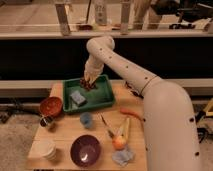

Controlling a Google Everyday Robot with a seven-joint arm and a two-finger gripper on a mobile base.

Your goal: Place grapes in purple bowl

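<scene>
The grapes [89,85], a small dark reddish cluster, hang from my gripper above the back of the green tray [102,100]. My gripper [89,81] points down right over them, holding the cluster. The purple bowl [85,150] stands empty at the front of the table, well in front of the tray and far from the gripper.
A blue sponge [77,97] lies in the tray. An orange-red bowl [51,106] stands left of the tray and a small blue cup [86,119] in front of it. A carrot [131,114], a banana [124,128], an orange fruit [118,143], a cloth [122,156] and a white cup [47,148] are also on the table.
</scene>
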